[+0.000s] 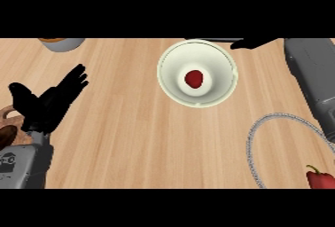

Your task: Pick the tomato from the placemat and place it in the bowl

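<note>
A red tomato (194, 79) lies inside the pale green bowl (171, 60) at the counter's upper middle. My right hand (253, 43) shows only as dark fingers past the bowl's upper right rim, at the end of the grey forearm along the right edge; it holds nothing that I can see. My left hand (51, 101) rests at the left with straight fingers pointing up, apart from the bowl. The placemat (252, 142) is a grey-rimmed round mat at the lower right.
A red bell pepper (321, 178) sits on the placemat at the lower right corner. A grey cup with an orange inside (60, 43) stands at the upper left. A brown object (8, 133) lies at the left edge.
</note>
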Robot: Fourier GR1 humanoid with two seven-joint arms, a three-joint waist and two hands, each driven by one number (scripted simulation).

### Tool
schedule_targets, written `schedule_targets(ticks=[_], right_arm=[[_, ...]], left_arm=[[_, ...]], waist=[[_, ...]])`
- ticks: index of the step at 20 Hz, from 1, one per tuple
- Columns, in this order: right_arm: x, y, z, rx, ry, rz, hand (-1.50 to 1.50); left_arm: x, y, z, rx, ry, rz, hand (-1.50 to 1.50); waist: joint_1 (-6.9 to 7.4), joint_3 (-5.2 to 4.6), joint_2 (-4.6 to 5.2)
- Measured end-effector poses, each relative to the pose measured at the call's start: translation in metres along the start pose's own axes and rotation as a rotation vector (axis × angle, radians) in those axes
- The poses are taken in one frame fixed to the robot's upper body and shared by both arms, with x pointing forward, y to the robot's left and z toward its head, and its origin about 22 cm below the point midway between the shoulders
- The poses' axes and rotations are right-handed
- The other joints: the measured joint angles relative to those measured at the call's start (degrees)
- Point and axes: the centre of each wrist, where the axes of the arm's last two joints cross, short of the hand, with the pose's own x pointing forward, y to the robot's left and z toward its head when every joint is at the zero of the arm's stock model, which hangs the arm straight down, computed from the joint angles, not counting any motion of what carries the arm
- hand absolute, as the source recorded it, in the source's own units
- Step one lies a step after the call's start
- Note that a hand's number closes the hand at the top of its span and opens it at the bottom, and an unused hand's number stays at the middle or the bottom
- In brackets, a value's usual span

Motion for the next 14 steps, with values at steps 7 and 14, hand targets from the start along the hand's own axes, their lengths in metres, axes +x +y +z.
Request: schedule_targets(ticks=[7, 14], right_arm=[[-0.027, -0.066, 0.036, 0.1, -0.136, -0.143, -1.5], [-0.054, -0.104, 0.079, 0.121, -0.096, -0.257, 1.5]], left_arm=[[-0.007, 0.006, 0.009, 0.033, 0.024, 0.01, 0.0], [-0.013, 0.006, 0.015, 0.055, 0.032, 0.011, 0.0]], waist=[[-2.09, -0.01, -0.96], [-3.6, -0.02, -1.52]])
